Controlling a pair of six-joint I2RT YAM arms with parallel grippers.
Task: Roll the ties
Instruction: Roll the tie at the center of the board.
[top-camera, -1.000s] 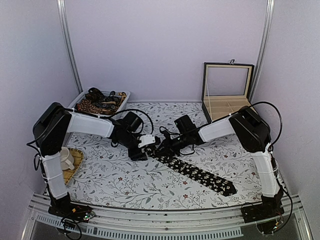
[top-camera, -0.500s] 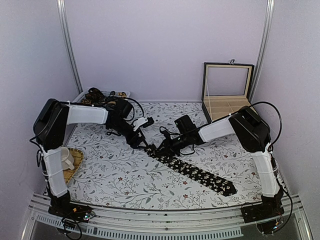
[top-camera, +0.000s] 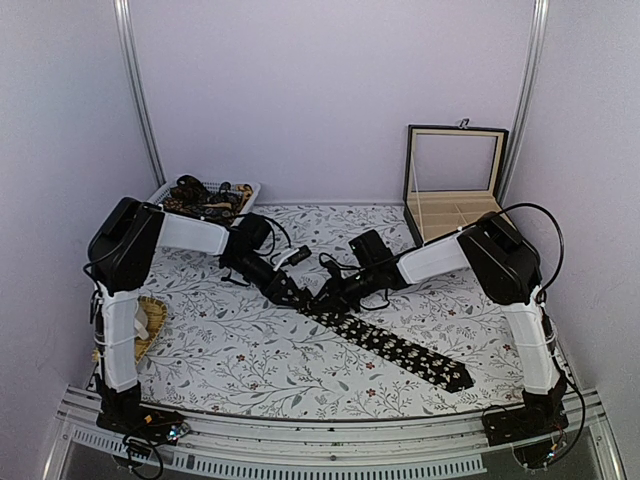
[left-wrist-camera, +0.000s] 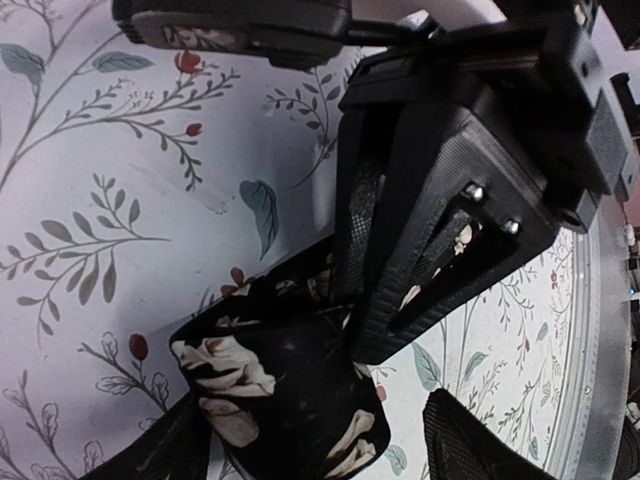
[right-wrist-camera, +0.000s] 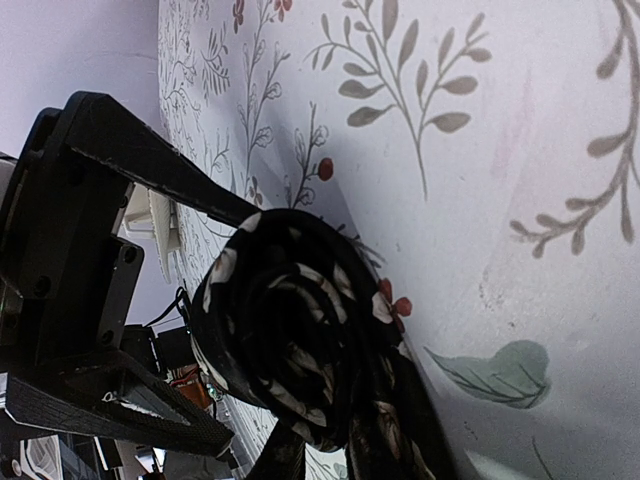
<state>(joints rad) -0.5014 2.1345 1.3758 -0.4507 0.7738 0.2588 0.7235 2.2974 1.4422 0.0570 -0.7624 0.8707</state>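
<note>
1. Black tie with pale flower specks, flat on the flowered table cover. Runs diagonally from the centre toward the near right.
2. Far end wound into a tight spiral, the rolled end, at table centre, lying on its side on the cover.
3. Right gripper at the rolled end. Jaws pinching the spiral from both sides, only as far apart as the roll is thick. Tie print visible through the finger cutouts in the left wrist view.
4. Left gripper low at the same spot, facing the right one. Jaws spread wide, fingertips on either side of the tie, gripping nothing. Cannot tell if the tips touch the fabric.
5. Both grippers nose to nose, just beside each other at the roll.
6. Basket at back left, with more ties heaped inside, brown-orange and dark.
7. Open box at back right, lid upright.
8. Woven mat at the left edge, partly hidden by the left arm.
</note>
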